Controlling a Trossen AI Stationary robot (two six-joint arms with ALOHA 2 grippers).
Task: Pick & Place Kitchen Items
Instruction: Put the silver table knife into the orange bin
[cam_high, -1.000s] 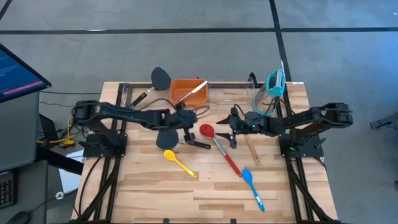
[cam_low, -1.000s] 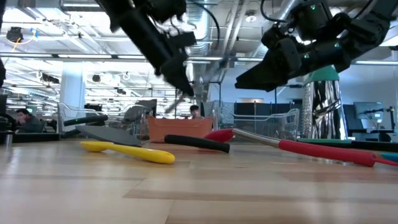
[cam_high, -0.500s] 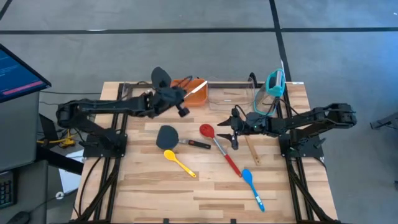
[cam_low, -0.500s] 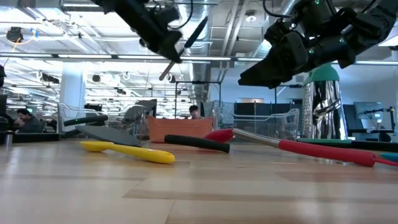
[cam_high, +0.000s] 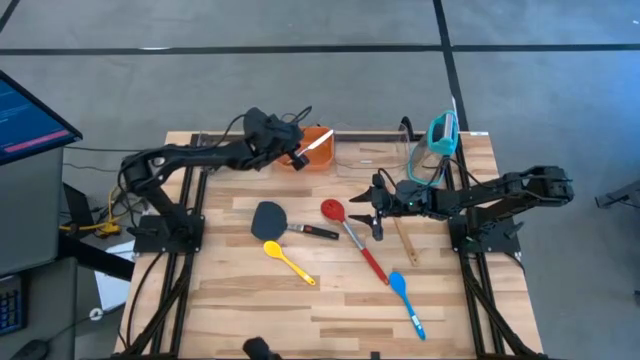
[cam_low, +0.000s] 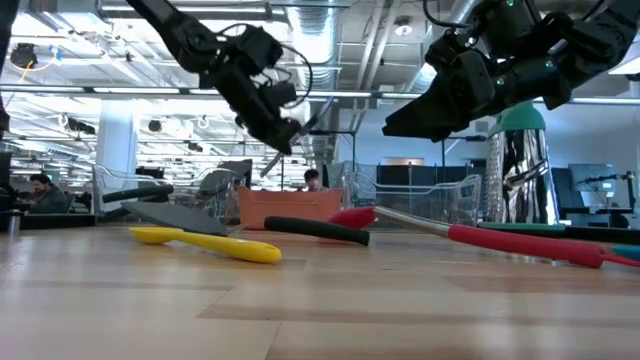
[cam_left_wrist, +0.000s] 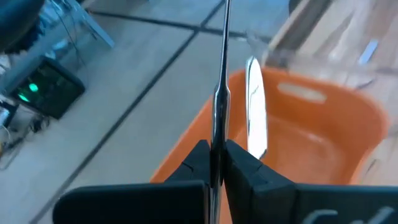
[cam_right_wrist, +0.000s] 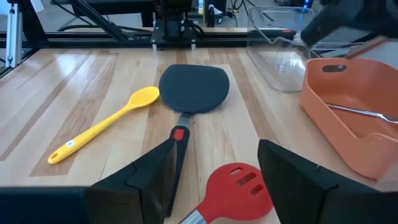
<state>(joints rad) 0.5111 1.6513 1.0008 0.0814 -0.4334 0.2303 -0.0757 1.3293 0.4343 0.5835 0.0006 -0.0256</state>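
- The orange bin (cam_high: 316, 150), a smooth rounded-corner plastic tub, stands at the table's far edge; one flat shiny metal utensil (cam_left_wrist: 254, 106) lies slanted inside it.
- The left gripper (cam_high: 297, 133) hangs above the bin's left rim, its dark fingers (cam_left_wrist: 200, 159) pressed together on a thin metal rod-like utensil (cam_left_wrist: 221, 81) that sticks out past the fingertips over the bin.
- The right gripper (cam_high: 374, 207) hovers to the right of the bin and nearer the front, with its two black fingers (cam_right_wrist: 149, 177) spread wide and nothing between them, just above the red slotted spoon (cam_high: 349, 234).
- In front of the bin on the pale plank table (cam_high: 330, 300) lie four utensils in loose order: one matte black spatula (cam_high: 272, 219) with a red mark on its handle, one glossy yellow spoon (cam_high: 286, 260), the red spoon with its metal neck and red grip, and one blue spoon (cam_high: 405, 300) farthest from the bin.
- A wooden utensil (cam_high: 404, 243) lies partly under the right arm.
- Clear bins (cam_high: 372, 152) sit right of the orange bin; a teal-handled tool (cam_high: 440, 137) stands beyond them.
- The front strip of table, far from the bin, gives open room.
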